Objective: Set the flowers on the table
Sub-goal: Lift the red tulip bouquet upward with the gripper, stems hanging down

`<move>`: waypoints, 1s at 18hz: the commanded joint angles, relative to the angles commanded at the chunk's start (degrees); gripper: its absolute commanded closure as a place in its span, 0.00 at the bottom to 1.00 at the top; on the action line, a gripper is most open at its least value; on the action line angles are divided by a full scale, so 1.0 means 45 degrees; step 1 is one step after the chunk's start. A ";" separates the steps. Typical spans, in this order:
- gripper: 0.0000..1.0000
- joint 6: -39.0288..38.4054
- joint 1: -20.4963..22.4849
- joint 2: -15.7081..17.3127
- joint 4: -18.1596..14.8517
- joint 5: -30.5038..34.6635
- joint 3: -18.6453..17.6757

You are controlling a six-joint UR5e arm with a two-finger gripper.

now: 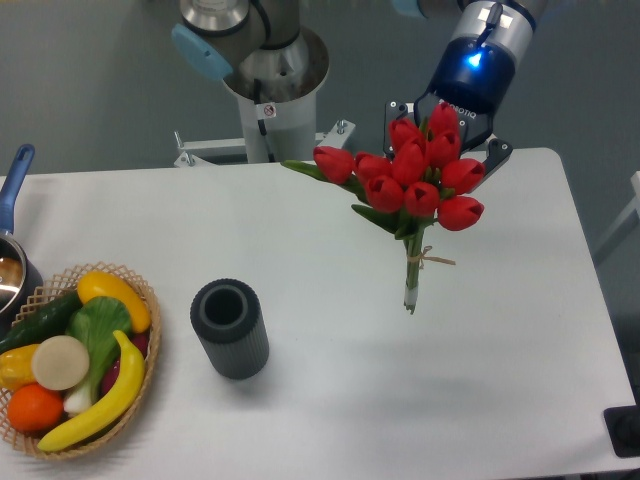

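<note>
Lying nearest: one basket [150, 300] of fruit and vegetables, cut off at left edge
Cup: one dark ribbed cylinder [230, 328] on the table [480, 380]
Flowers: one bunch [415, 180], about ten red tulips, stems down
Gripper: [447, 135] behind blooms, apparently gripping them; fingers partly visible
Pan: [12, 250] cropped

Partly legible text on the gripper.

Matte white table [330, 400], ribbed dark cylinder [230, 328], woven wicker basket [150, 340]
</note>
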 joint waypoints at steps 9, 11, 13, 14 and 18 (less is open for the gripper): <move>0.57 -0.0370 -0.0059 0.0916 -0.0078 0.2398 -0.0410; 0.57 -0.0507 -0.0097 0.1190 -0.0097 0.3141 -0.0507; 0.57 -0.0683 -0.0137 0.1444 -0.0117 0.3921 -0.0605; 0.57 -0.0742 -0.0195 0.1581 -0.0117 0.4332 -0.0741; 0.57 -0.0937 -0.0507 0.1699 -0.0117 0.5213 -0.1073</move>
